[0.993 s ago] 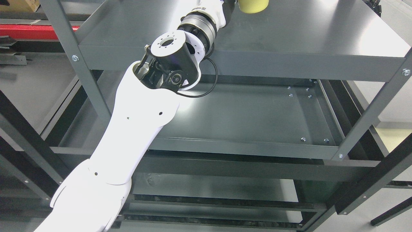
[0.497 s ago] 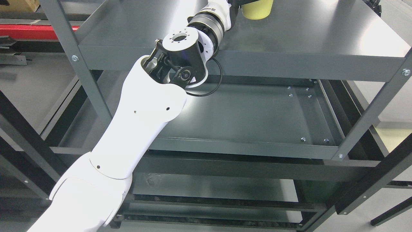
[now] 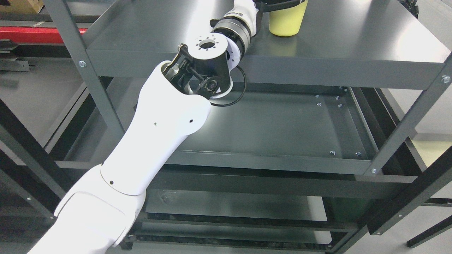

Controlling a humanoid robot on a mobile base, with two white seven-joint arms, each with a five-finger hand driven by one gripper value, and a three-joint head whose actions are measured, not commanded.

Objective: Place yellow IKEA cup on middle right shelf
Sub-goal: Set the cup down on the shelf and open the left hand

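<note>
A white robot arm (image 3: 155, 141) enters from the lower left of the frame and reaches diagonally toward the upper middle. Its black elbow joint (image 3: 204, 67) sits just in front of the edge of a dark grey metal shelf (image 3: 353, 38), with a thin black cable (image 3: 233, 95) looping below the joint.

The forearm continues over the shelf to the top edge of the frame. There the left hand (image 3: 273, 4) is mostly cut off; only dark parts of it show, wrapped around the upper part of a yellow cup (image 3: 285, 24). The hand appears to be holding the cup near its rim, though the fingers themselves lie largely outside the frame.

The cup stands upright at the top of the frame, slightly right of centre. Its base is at the shelf surface; whether it rests there or hangs just above cannot be told. A faint yellow reflection shows on the metal beneath it.

Below this shelf is a lower shelf (image 3: 282, 130) of the same grey metal, filling the middle of the frame. Grey uprights (image 3: 81, 63) frame the rack on both sides. The right arm does not appear.
</note>
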